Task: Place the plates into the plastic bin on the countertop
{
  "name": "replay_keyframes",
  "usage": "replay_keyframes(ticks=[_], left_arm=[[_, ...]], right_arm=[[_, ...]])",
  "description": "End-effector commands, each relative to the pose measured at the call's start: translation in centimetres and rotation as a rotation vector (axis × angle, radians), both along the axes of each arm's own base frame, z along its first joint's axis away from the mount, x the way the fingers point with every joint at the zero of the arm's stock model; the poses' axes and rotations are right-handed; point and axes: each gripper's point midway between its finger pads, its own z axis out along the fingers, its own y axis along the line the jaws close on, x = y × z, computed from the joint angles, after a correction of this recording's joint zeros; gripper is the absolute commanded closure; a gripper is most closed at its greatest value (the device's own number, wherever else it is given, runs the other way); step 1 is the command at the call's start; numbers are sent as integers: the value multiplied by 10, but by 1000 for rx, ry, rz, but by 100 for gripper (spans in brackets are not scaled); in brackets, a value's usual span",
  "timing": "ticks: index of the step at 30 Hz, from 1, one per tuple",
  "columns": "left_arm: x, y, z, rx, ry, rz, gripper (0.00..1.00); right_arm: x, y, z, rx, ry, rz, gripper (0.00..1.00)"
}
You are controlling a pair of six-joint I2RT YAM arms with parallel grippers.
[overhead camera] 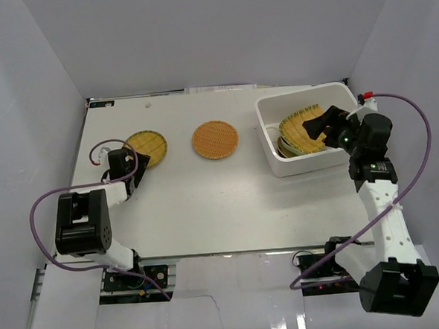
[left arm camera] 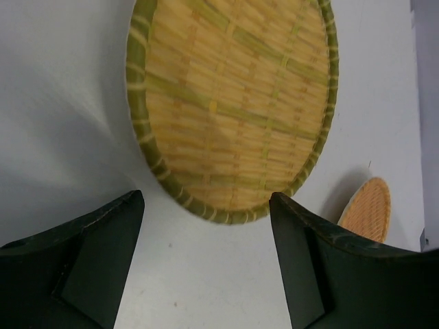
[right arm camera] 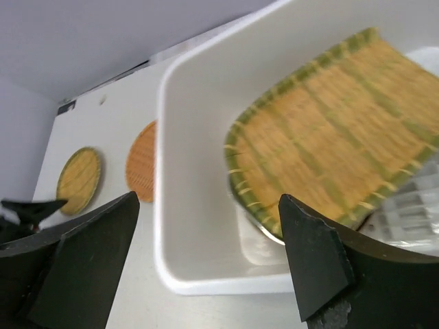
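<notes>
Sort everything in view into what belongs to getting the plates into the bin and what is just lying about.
Belongs to the job:
- green-rimmed round plate, on the countertop
- orange plate, on the countertop
- squarish plate, in the bin

Not part of it:
- purple cables
- grey walls

The white bench is flat and rectangular, shut in by grey walls on three sides, and three things lie directly on it. Taking the overhead view as a dial with twelve at the far wall, a round woven yellow plate with a green rim lies flat at about ten o'clock. A round woven orange plate lies flat at twelve, near the first but apart from it, and the white plastic bin stands at two o'clock, near the orange plate but well apart from the yellow one, its far end close to the bench's back edge.
</notes>
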Motion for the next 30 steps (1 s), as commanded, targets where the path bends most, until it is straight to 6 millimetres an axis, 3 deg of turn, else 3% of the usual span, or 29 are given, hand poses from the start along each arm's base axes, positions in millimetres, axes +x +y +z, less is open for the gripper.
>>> replay_keyframes(ticks=[1, 2, 3, 5, 6, 8, 9, 11, 12, 14, 15, 17, 18, 20, 21, 22, 23, 25, 26, 27, 28, 30], left_arm=[[16, 12, -6, -7, 2, 27, 16], [20, 13, -7, -7, 1, 30, 18], [22, 15, -9, -3, 1, 30, 21], [28, 19, -11, 0, 0, 39, 33], [29, 20, -13, 0, 0, 41, 37], [30, 23, -16, 1, 0, 52, 47], [30, 24, -16, 1, -2, 52, 60], [31, 28, -16, 13, -6, 59, 70], [31, 29, -15, 13, -8, 60, 83], [31, 27, -12, -3, -12, 33, 96], [32, 26, -6, -9, -23, 26, 100], [30, 17, 4, -32, -45, -14, 100], [26, 15, 16, -36, -79, -24, 100], [22, 8, 33, -70, -123, -37, 100], [18, 5, 39, -80, -136, -44, 100], [17, 3, 63, -80, -194, -54, 100], [14, 1, 75, -82, -225, -61, 100], [6, -4, 109, -91, -312, -84, 100], [3, -5, 120, -84, -339, -91, 100], [0, -5, 130, -67, -362, -97, 100], [-6, -5, 152, -53, -416, -103, 100], [-10, -10, 169, -48, -459, -133, 100]], right_arm=[[-23, 56, 5, 6, -54, 174, 13], [-30, 73, 3, 7, -57, 218, 14], [-43, 105, -2, 11, -60, 312, 15], [-52, 131, -6, 19, -59, 343, 16], [-58, 158, -10, 9, -68, 378, 16], [-63, 182, -18, 8, -47, 387, 16], [-64, 200, -29, -10, -32, 373, 15], [-64, 216, -38, 32, -14, 332, 14], [-65, 226, -50, 36, 1, 304, 14], [-61, 237, -58, 152, 8, 247, 14], [-55, 239, -72, 162, 26, 194, 14], [-48, 243, -80, 266, 49, 124, 14], [-43, 245, -96, 276, 79, 90, 16], [-35, 250, -100, 322, 83, 41, 16], [-32, 254, -115, 335, 123, 5, 17], [-27, 253, -121, 339, 129, -35, 18], [-21, 256, -120, 357, 131, -60, 18], [-13, 258, -145, 372, 179, -129, 20], [-7, 262, -145, 388, 178, -148, 20], [-3, 263, -161, 401, 207, -185, 20], [0, 266, -167, 413, 220, -198, 21], [11, 273, -177, 431, 220, -229, 21]])
